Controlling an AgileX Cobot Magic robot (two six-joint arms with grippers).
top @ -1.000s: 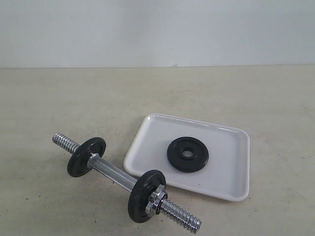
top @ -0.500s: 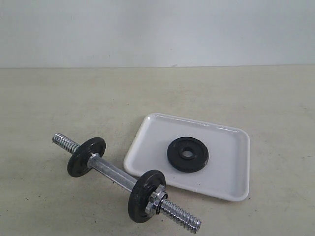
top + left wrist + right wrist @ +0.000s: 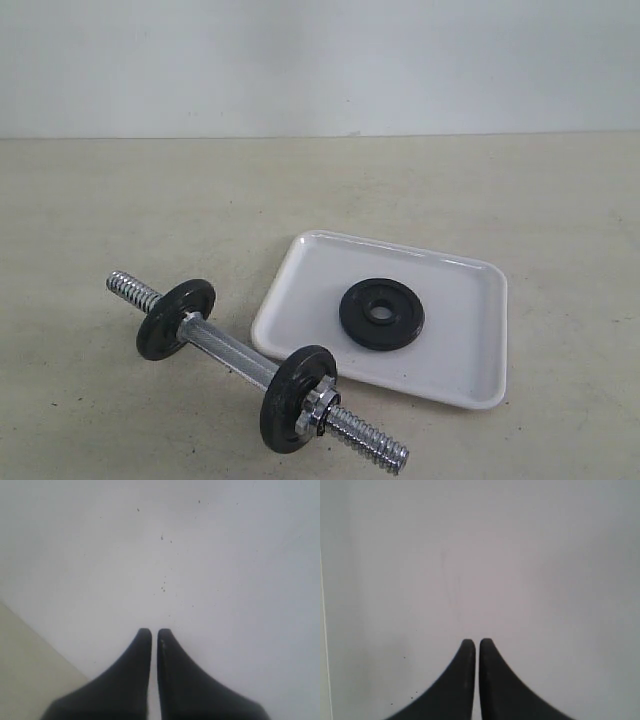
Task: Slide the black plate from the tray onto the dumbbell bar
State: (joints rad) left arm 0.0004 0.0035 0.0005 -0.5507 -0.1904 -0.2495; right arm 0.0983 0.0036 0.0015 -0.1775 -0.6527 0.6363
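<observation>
Plain lab-like setup: bare beige tabletop (image 3: 120, 200) against a blank white wall (image 3: 320, 60).

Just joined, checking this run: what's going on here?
Nothing is being handled right now. The left gripper and right gripper are both shut and empty, each facing a blank pale surface, and neither shows in the exterior view. The black plate lies flat on the tray. The dumbbell bar lies on the table beside the tray, carrying two greyer discs and a collar nut. The slide has not begun.
</observation>
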